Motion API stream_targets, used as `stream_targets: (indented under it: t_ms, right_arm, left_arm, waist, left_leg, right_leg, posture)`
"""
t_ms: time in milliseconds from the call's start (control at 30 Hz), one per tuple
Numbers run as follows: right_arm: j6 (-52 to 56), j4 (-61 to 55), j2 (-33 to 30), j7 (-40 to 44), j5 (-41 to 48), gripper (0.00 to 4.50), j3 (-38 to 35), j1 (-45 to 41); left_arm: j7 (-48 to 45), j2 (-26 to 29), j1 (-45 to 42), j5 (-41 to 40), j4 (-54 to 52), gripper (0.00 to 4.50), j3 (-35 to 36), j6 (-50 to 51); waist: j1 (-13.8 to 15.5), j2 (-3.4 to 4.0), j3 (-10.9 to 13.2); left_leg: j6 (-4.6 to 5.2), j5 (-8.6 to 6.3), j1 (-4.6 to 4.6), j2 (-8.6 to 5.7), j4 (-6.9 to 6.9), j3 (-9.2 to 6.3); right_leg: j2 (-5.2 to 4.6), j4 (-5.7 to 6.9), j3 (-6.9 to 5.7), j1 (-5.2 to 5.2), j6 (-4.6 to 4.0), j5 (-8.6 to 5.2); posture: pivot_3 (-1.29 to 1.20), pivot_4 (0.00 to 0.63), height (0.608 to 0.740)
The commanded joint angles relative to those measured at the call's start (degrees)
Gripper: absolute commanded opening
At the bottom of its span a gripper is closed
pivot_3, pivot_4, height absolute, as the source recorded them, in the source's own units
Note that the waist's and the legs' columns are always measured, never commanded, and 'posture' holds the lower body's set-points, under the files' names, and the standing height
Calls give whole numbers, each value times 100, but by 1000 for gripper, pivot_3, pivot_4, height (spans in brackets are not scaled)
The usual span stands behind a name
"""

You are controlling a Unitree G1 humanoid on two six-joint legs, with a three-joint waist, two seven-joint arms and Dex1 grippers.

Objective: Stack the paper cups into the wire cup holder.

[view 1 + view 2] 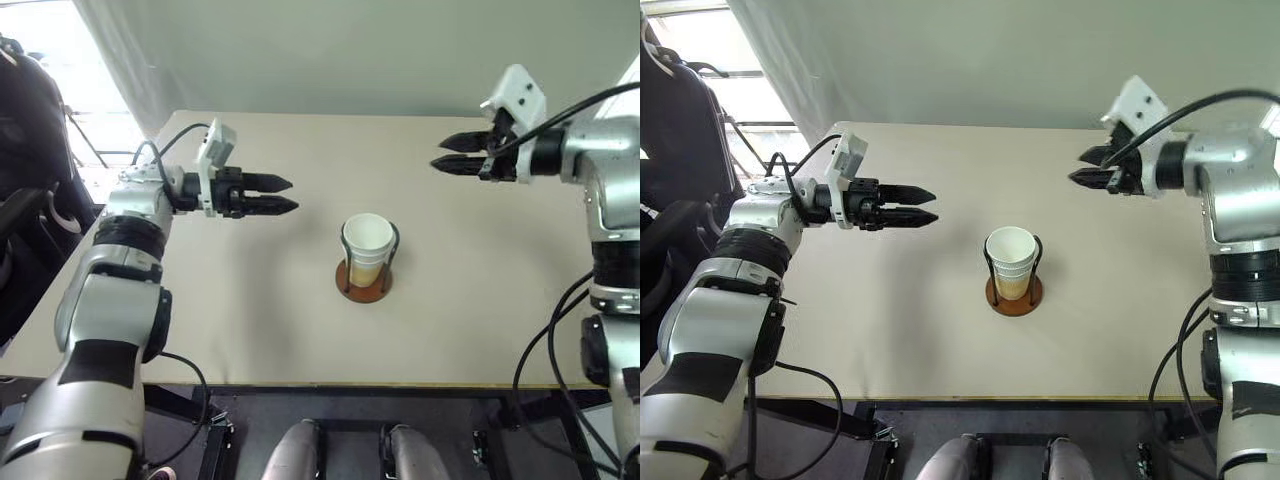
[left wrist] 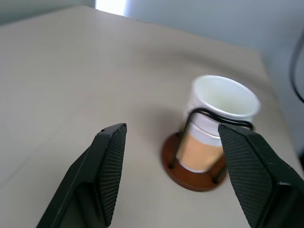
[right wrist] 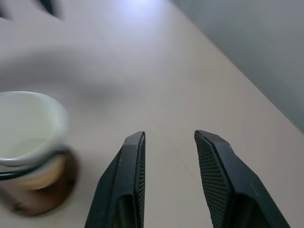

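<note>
The paper cups [image 1: 367,243] sit nested one inside another, upright in the wire cup holder [image 1: 364,287] at the middle of the table. The top cup's white rim stands above the black wire loops. My left gripper [image 1: 293,195] hovers to the left of the stack, pointing level toward it, open and empty. My right gripper [image 1: 437,153] hangs above the table's far right, pointing left, open with nothing between its fingers. The left wrist view looks past my left gripper [image 2: 173,130] at the cups [image 2: 216,111] and the holder's brown base [image 2: 190,178]. The right wrist view shows my right gripper [image 3: 169,136] beside the cups [image 3: 26,126].
The beige table [image 1: 200,330] ends close in front of me and at a grey wall behind. A dark chair-like object [image 1: 25,150] stands past the table's left edge. Black cables [image 1: 545,360] hang beside my right arm.
</note>
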Motion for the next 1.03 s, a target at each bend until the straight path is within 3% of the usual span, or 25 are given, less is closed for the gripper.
stream_targets:
  t_ms: [33, 333, 500, 1033]
  right_arm:
    - [-302, 319, 110, -654, 164, 1577, -424, -22]
    - [-1476, 1091, 325, -1314, 93, 1577, -338, 314]
    - [-1839, 1892, 399, -1687, 132, 1577, -448, -73]
    - [-2077, 2550, 345, -2156, 300, 1577, -521, -253]
  left_arm:
    - [604, -30, -191, 119, -43, 3306, 590, -371]
    - [1190, -115, -75, 505, -117, 3306, 1177, -667]
    - [1686, -165, 12, 686, -119, 3306, 1411, -907]
    - [2051, -353, 190, 723, -722, 3306, 1785, -424]
  waist:
    - [-3, 1, 0]
    - [-6, 1, 1]
    - [-2, 2, 1]
    - [6, 2, 1]
  left_leg:
    - [2, -1, 0, 0, -2, 2]
    - [6, -2, 4, -1, -11, 4]
    - [12, -3, 4, -3, -14, 4]
    - [1, -2, 11, 1, -38, -1]
  right_leg:
    - [1, 0, 0, -2, 1, 2]
    - [2, -5, 1, -1, 1, 5]
    - [2, -6, 1, -1, -3, 9]
    - [-2, -9, -2, -6, -15, 16]
  posture:
    - [0, 150, 740]
    - [0, 150, 740]
    - [0, 150, 740]
    - [0, 150, 740]
